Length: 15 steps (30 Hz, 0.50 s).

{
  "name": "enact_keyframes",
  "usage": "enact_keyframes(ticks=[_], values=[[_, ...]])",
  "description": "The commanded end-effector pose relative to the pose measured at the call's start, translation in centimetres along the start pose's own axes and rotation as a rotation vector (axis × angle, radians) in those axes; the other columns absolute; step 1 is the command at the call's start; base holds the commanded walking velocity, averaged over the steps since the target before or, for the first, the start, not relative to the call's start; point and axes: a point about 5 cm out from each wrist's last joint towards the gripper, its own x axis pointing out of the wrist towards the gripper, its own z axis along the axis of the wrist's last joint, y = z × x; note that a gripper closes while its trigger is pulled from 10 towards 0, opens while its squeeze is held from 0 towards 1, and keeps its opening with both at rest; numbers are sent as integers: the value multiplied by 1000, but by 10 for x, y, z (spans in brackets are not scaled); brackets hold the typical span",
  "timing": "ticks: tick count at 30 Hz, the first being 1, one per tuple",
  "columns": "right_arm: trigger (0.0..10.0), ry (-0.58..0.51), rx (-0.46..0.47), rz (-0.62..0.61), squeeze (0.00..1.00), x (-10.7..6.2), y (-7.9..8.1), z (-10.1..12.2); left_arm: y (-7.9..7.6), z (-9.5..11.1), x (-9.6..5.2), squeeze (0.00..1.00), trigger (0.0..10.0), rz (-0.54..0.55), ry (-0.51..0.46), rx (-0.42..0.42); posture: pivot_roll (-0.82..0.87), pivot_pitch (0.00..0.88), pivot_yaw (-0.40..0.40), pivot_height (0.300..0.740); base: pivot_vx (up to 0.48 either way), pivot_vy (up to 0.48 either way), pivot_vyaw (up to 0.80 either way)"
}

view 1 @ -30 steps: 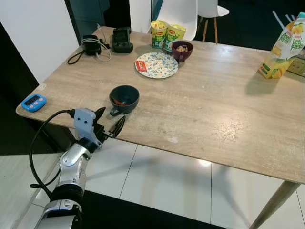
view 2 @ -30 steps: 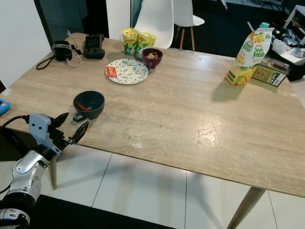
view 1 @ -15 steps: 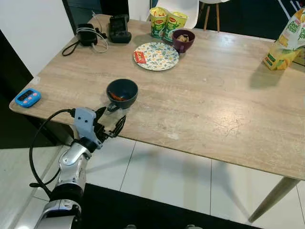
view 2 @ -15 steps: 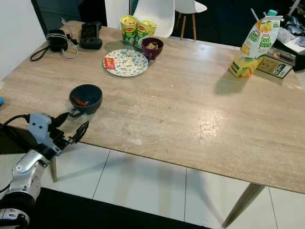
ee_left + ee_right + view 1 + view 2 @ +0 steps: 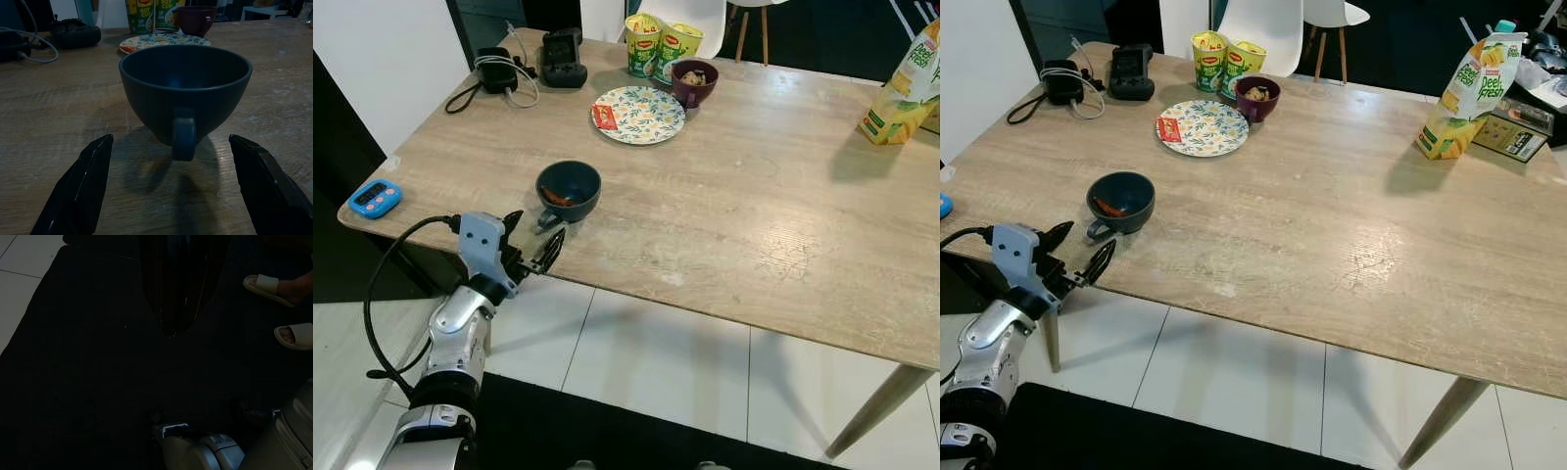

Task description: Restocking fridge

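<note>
Pale wooden table (image 5: 734, 206) stands on white tile. At its near edge the left gripper (image 5: 530, 245) spreads its fingers wide, level with the dark blue cup (image 5: 568, 189) just at its 1 o'clock, apart from it, handle toward the gripper. A juice carton (image 5: 904, 86) stands far off at 2 o'clock. The right gripper (image 5: 171, 330) hangs over dark floor; its state cannot be told.
</note>
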Motion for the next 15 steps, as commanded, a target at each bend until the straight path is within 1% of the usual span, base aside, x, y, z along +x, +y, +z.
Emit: enact_keyframes(ticks=[1, 6, 15], values=[[10000, 22, 19, -6, 0, -3, -1, -8, 8, 6, -1, 0, 10000, 4, -7, 45, -46, 192, -77, 740, 0, 0, 0], [10000, 22, 20, -5, 0, -3, -1, -9, 12, 13, 4, 0, 10000, 5, -23, 60, -46, 196, -74, 740, 0, 0, 0], [10000, 24, 21, -3, 0, -3, 0, -10, 10, 13, 8, 0, 10000, -10, -17, 49, -51, 198, -72, 740, 0, 0, 0]])
